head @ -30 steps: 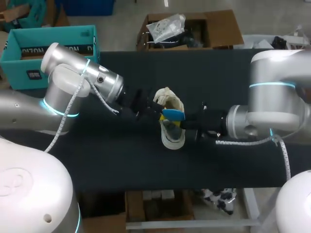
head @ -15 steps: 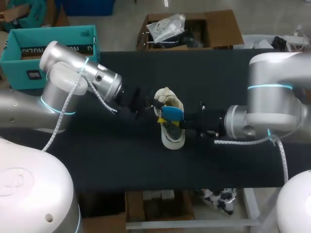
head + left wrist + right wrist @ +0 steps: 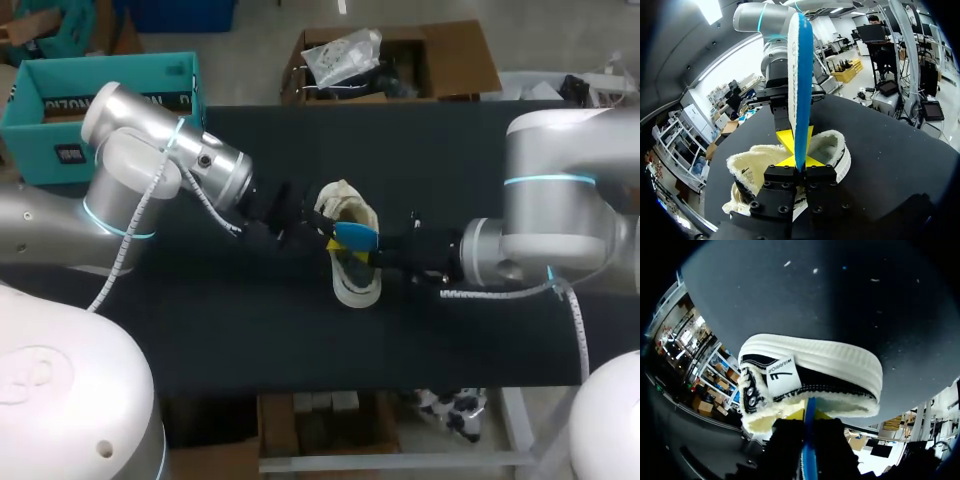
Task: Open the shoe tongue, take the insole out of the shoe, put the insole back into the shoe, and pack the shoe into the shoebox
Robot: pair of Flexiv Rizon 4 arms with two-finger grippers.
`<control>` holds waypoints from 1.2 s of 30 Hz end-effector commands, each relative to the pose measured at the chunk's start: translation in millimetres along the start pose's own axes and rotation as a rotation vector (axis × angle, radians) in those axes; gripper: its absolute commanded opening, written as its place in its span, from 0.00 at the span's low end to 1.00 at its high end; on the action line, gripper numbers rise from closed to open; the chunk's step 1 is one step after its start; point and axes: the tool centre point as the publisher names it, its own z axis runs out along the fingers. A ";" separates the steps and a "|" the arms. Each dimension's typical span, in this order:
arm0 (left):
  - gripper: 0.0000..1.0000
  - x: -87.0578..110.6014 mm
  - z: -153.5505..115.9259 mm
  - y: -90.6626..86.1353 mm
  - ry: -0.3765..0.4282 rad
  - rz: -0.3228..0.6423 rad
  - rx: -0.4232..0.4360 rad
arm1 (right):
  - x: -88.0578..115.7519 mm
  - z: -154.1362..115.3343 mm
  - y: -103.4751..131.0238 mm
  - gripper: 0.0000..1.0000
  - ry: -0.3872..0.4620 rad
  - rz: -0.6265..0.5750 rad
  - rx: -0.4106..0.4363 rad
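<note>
Head view, obs.: shoe (image 3: 355, 272) sits sole-down on the black table (image 3: 470, 330), near its middle. The blue insole (image 3: 357, 237) is out of the shoe and hangs just above its opening. The left gripper (image 3: 322, 230) is closed narrow on the insole's low end, at the shoe's left. The right gripper (image 3: 380, 250) pinches the same end, at the shoe's right. Both wrist views show the insole edge-on, running straight out of each pinch.

Orientation: the shoe's long axis runs far-to-near. The tongue and toe are at the far end and the rounded heel points toward the robot (my reading). The insole's long axis runs upward from the grippers, and it stands on its end.

Risks (judgement):
- Insole is upright over the shoe. Lowered as is, it would not seat; it needs tipping down in line with the shoe.
- Two grips on one flexible strip: unequal motion could buckle it or drag it out of one pinch.
- Nothing holds the shoe, so a push from the insole could slide or tip it.
- Fleece collar may snag the insole's edge.

A teal box (image 3: 100, 100), probably the shoebox, is well apart from the shoe, past the table's far left corner.
</note>
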 end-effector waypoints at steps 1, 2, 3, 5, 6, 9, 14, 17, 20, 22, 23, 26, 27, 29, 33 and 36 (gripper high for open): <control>0.00 2.7 1.6 -2.7 -0.006 0.000 -0.012 | -1.6 4.9 11.9 0.00 0.007 0.007 0.022; 0.00 3.1 1.9 -2.3 -0.006 -0.001 -0.014 | -1.7 4.9 12.1 0.00 0.006 0.007 0.025; 0.00 3.7 2.1 -2.0 -0.006 -0.002 -0.014 | -2.7 4.1 11.0 0.00 0.005 0.007 0.026; 0.00 5.1 2.2 -1.8 -0.006 -0.004 -0.015 | -4.4 1.9 6.9 0.00 0.001 0.007 0.027; 0.00 5.7 2.3 -1.6 -0.005 -0.005 -0.015 | -5.5 0.3 4.2 0.19 -0.001 0.005 0.027; 0.00 7.6 2.3 -1.1 -0.006 -0.007 -0.016 | -9.5 -3.9 -2.6 0.44 0.000 0.001 0.021; 0.00 9.1 1.2 0.7 -0.015 -0.012 -0.016 | -16.3 -8.4 -7.1 0.45 0.004 0.000 0.013; 0.00 10.4 1.3 1.4 -0.016 -0.014 -0.016 | -19.0 -10.7 -9.7 0.43 0.009 0.003 0.008; 0.00 11.5 1.2 1.1 -0.018 -0.016 -0.015 | -20.6 -12.6 -10.9 0.34 0.014 0.004 0.004; 0.00 11.9 1.3 0.8 -0.018 -0.017 -0.016 | -21.4 -13.0 -11.1 0.32 0.017 0.004 0.004; 0.00 12.2 1.3 0.8 -0.017 -0.017 -0.018 | -21.8 -13.3 -11.3 0.33 0.018 0.003 0.005; 0.00 12.6 1.5 0.8 -0.017 -0.017 -0.021 | -23.1 -14.8 -13.4 0.35 0.026 -0.006 0.012; 0.00 12.7 1.6 0.7 -0.017 -0.016 -0.022 | -23.4 -15.4 -15.0 0.35 0.029 -0.014 0.014; 0.00 12.9 1.6 0.7 -0.016 -0.017 -0.022 | -24.0 -17.2 -17.9 0.35 0.034 -0.024 0.019; 0.00 13.2 1.8 0.6 -0.017 -0.016 -0.025 | -23.7 -19.6 -24.3 0.29 0.041 -0.046 0.018; 0.00 13.3 1.8 0.6 -0.020 -0.017 -0.028 | -23.5 -19.6 -26.4 0.00 0.046 -0.057 0.018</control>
